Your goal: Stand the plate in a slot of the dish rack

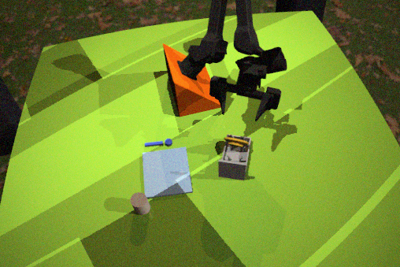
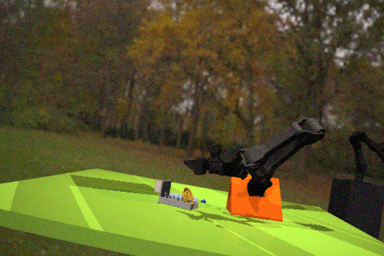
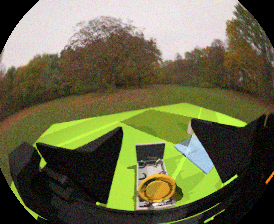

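The yellow plate (image 1: 236, 141) (image 2: 187, 195) (image 3: 157, 189) stands on edge in the grey dish rack (image 1: 233, 170) (image 2: 178, 204) (image 3: 150, 151), in a slot at the end nearer the arm, away from the tall end wall. It leans a little towards that wall. The rails beside its lower edge are too small to make out clearly. My gripper (image 1: 240, 116) (image 2: 185, 162) (image 3: 157, 127) is open, with nothing between its fingers. It is raised above the table, back from the rack on the arm's side, and does not touch the plate.
An orange wedge-shaped block (image 1: 177, 94) (image 2: 257, 209) stands beside the arm. A light blue square slab (image 1: 165, 171) (image 3: 198, 156) lies beside the rack, with a small blue piece (image 1: 153, 143) and a pinkish cylinder (image 1: 140, 203) near it.
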Controlling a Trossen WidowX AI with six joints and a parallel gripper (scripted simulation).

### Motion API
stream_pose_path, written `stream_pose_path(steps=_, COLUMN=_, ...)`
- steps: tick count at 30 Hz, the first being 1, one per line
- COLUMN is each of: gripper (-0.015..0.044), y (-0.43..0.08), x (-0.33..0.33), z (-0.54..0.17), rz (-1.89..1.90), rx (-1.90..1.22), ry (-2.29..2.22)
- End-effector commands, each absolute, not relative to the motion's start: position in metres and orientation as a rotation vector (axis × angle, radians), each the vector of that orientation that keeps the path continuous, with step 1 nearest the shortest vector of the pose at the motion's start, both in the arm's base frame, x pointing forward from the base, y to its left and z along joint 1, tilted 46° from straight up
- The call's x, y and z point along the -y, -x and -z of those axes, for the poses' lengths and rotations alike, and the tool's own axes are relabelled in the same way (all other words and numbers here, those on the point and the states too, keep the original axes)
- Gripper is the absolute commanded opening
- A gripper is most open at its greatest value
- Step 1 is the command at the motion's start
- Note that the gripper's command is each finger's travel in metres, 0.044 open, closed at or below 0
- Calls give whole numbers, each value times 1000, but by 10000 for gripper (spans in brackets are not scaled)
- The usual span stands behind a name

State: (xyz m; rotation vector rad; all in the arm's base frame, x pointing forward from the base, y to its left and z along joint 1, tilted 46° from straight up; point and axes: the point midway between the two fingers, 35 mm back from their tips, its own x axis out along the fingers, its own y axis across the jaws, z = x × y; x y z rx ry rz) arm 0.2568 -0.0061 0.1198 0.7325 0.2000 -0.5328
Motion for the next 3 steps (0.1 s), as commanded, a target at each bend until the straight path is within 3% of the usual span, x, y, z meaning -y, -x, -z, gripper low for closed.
stream_pose_path(steps=1, gripper=400, y=-262, x=11, z=-117, rz=552, rx=-272, ry=-651)
stream_pose_path(steps=3, gripper=400, y=-264, x=15, z=-114, rz=565, rx=-319, ry=-601)
